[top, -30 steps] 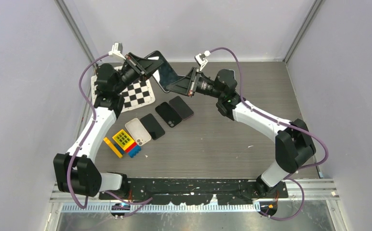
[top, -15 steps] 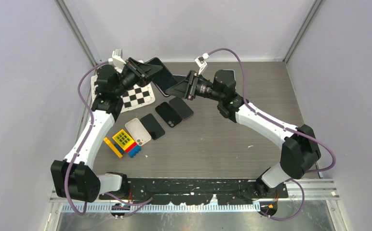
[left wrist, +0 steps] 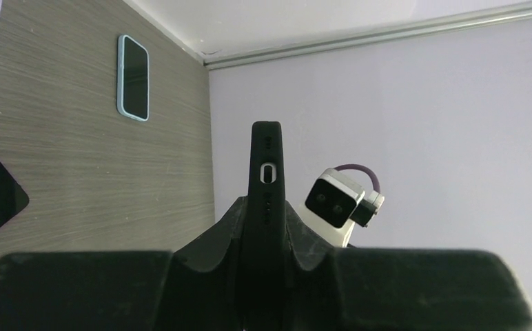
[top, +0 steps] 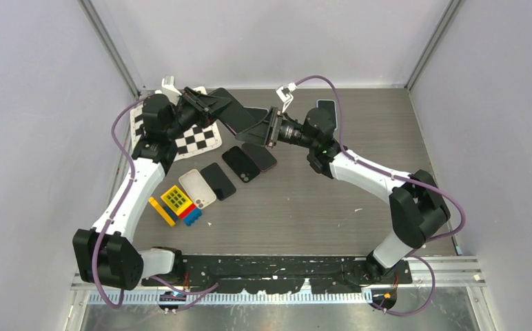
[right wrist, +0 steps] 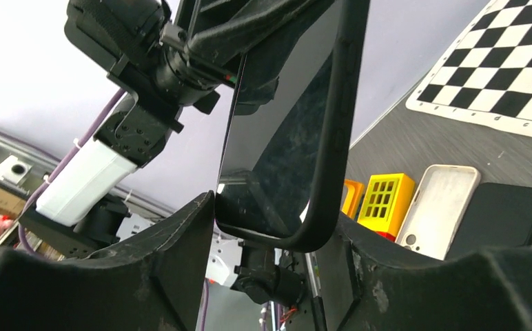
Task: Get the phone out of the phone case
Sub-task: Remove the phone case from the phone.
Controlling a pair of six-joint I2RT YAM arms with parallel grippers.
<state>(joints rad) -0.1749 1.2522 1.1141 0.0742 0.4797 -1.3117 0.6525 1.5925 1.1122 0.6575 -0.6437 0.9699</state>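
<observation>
Gripping the black phone case (top: 232, 110) by one end, the left end effector (top: 211, 107) is clamped shut on it and holds it in the air over the far left part of the table (top: 332, 200), just right of the checkerboard mat (top: 198, 134). Left wrist view: the case stands edge-on between the fingers (left wrist: 232, 221), port cutout facing the camera. The phone (right wrist: 277, 138) sits in the case, its dark glossy screen inside the rim.

Right end effector (top: 260, 127) meets the case from the other side, jaws spread, straddling the free lower corner. Cannot tell whether the pads touch it. In the right wrist view one finger (right wrist: 180, 255) is on the screen side and the other on the rim side.

On the table below, a diagonal row:
- beige empty case (top: 198, 188)
- black phone (top: 218, 181) just beside it
- second black phone (top: 240, 164)
- dark reddish phone (top: 259, 154)

Near the row's left end are a yellow grid brick (top: 176, 198), an orange bar (top: 161, 210) and a blue block (top: 192, 216), all close together. A light blue cased phone (left wrist: 133, 77) lies flat at the far edge, well apart from the rest.
</observation>
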